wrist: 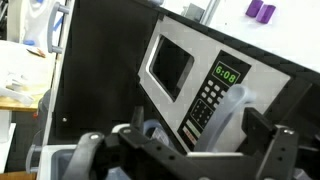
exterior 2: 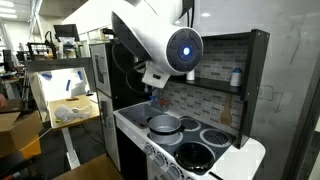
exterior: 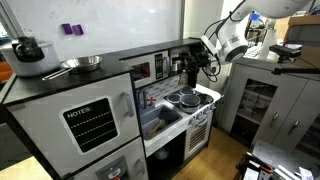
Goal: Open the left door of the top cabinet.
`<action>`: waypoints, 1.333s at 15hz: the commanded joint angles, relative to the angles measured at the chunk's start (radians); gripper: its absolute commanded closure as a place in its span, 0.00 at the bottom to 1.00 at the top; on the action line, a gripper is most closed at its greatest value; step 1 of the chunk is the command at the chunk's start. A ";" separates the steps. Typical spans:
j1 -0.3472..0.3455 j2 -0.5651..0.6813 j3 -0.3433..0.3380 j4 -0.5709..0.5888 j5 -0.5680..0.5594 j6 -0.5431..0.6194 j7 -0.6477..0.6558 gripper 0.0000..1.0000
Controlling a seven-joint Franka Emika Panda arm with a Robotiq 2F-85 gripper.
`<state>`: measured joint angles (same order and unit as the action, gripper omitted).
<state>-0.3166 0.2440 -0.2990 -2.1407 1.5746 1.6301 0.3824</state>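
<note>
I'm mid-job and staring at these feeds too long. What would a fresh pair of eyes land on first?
The big white robot arm with a glowing blue ring dominates an exterior view, looming above the silver pot on the toy stove. In the wrist view, the small microwave-style door with dark window and pale frame sits straight ahead, with a green clock display beside it. The gripper is spread open towards it.
</note>
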 commanded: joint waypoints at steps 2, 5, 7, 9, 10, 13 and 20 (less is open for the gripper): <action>-0.002 0.029 0.012 -0.007 0.058 -0.027 0.019 0.00; -0.001 0.033 0.014 -0.013 0.070 -0.029 0.020 0.00; -0.001 0.032 0.014 -0.014 0.074 -0.032 0.022 0.00; -0.001 0.032 0.014 -0.013 0.075 -0.036 0.023 0.00; -0.001 0.034 0.014 -0.011 0.074 -0.040 0.023 0.00; -0.001 0.041 0.015 -0.004 0.076 -0.049 0.025 0.00; -0.001 0.081 0.024 0.033 0.077 -0.069 0.028 0.00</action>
<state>-0.3148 0.2918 -0.2791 -2.1439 1.6288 1.5977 0.3888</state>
